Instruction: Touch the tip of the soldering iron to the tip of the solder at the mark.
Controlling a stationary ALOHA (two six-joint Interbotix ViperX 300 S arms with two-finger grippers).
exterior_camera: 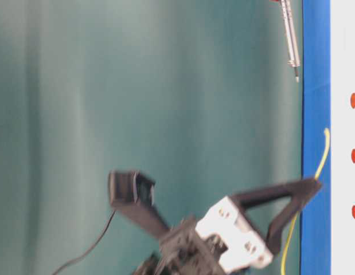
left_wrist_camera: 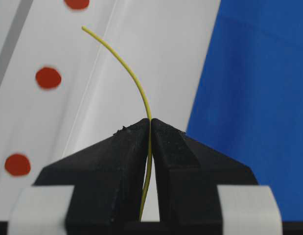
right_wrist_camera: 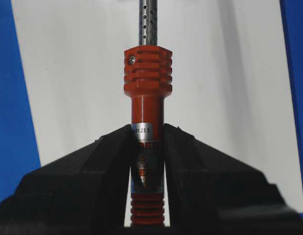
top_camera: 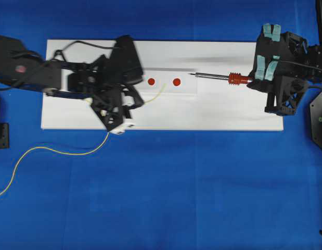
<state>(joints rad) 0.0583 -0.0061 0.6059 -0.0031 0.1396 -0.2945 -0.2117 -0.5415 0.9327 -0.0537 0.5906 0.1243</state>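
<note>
The solder (top_camera: 159, 92) tip lies over the board (top_camera: 218, 112), just beside two dots (top_camera: 151, 81). The iron (top_camera: 215, 77) points at them from the right, well apart.

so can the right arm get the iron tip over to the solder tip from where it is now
Probably yes. The right gripper holds the iron pointing at the solder tip, with only bare white board and a red mark between. The left gripper sits behind the tip.

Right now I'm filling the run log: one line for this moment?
left pincer: shut on solder | right pincer: shut on soldering iron | tips: apart
</note>
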